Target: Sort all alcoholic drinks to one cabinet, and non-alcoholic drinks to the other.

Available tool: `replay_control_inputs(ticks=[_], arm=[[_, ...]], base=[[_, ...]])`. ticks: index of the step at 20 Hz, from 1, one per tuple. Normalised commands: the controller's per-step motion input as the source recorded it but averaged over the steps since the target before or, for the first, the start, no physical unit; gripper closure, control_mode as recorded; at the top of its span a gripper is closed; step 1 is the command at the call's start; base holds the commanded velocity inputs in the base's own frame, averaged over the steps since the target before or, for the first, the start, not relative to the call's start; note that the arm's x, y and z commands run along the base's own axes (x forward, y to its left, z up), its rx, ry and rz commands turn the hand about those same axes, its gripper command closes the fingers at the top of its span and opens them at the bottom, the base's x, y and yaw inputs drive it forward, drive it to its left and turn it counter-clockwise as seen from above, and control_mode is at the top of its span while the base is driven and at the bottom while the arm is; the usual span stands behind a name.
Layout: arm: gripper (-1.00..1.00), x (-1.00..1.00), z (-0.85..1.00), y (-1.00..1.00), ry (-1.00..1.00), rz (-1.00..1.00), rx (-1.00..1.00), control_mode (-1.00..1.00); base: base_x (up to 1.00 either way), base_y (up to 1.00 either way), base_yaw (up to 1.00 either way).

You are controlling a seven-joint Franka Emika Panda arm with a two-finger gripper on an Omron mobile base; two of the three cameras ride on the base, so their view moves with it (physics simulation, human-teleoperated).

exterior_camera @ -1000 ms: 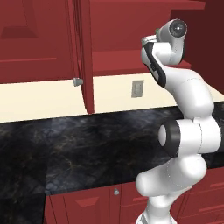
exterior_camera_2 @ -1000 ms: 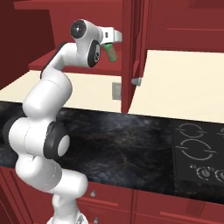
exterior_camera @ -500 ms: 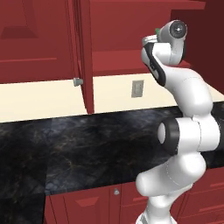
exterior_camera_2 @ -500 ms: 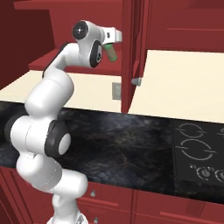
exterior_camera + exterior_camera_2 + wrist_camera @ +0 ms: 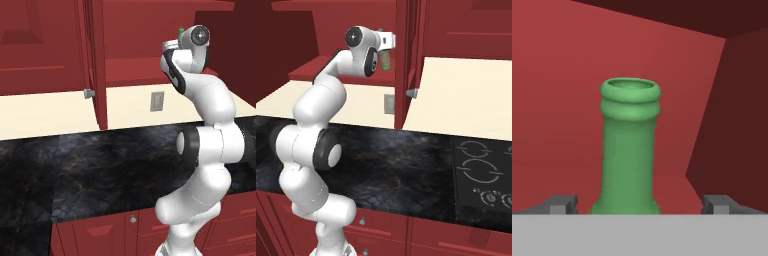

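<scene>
Hand view: tool (image 5: 639,202) spread wide, fingertips (image 5: 562,204) clear of green bottle (image 5: 630,145), which stands upright inside cabinet (image 5: 557,75), apparently just set there.

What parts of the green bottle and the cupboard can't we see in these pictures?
- Slim green glass bottle: its body and label, cut off by the bottom edge in the hand view.
- Same bottle in the right base view: partly hidden behind the white hand.
- Dark red cabinet: its shelf floor is partly hidden behind the arm.
- Open fingers: just tips peek up.
</scene>
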Motion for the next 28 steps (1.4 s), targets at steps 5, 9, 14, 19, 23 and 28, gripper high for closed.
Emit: replay_control_inputs(ticks=[5,9,14,19,23,28], arm=[[-1.0,0.19,0.0,-0.04,0.0,-0.02,0.0,-1.0],[-1.0,0.13,0.0,-0.04,0.0,-0.02,0.0,-1.0],[-1.0,0.03,0.0,-0.04,0.0,-0.03,0.0,-1.0],[-1.0,-0.29,0.04,-0.01,0.0,-0.03,0.0,-1.0],[-1.0,-0.59,0.05,0.0,0.0,-0.02,0.0,-1.0],[-1.0,-0.66,0.02,0.0,0.0,0.0,0.0,-1.0]], base=[[0.0,0.0,0.0],[0.0,0.0,0.0],[0.0,0.0,0.0],[0.0,0.0,0.0],[0.0,0.0,0.0],[0.0,0.0,0.0]])
